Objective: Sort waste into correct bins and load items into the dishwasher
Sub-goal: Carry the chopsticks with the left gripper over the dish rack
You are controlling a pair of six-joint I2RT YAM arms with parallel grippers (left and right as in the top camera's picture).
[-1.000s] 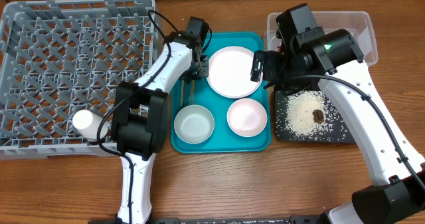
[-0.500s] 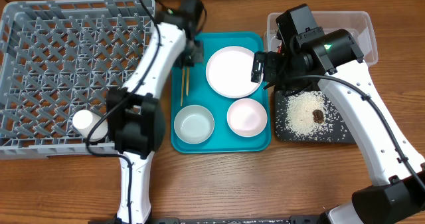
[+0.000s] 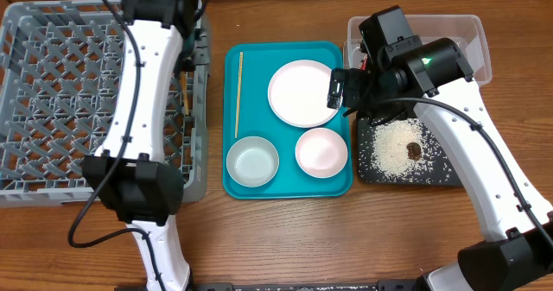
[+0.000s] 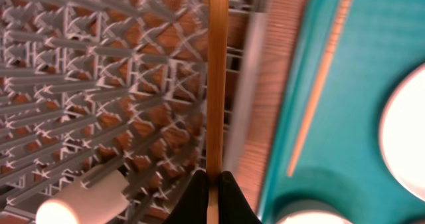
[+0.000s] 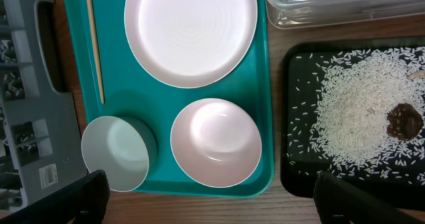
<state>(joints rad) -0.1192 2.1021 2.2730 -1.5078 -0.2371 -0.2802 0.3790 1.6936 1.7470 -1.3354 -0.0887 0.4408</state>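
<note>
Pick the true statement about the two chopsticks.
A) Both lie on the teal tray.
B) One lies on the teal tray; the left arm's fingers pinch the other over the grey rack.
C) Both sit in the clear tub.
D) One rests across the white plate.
B: the loose chopstick lies on the teal tray, while the left fingers pinch the held chopstick above the dish rack.
</note>
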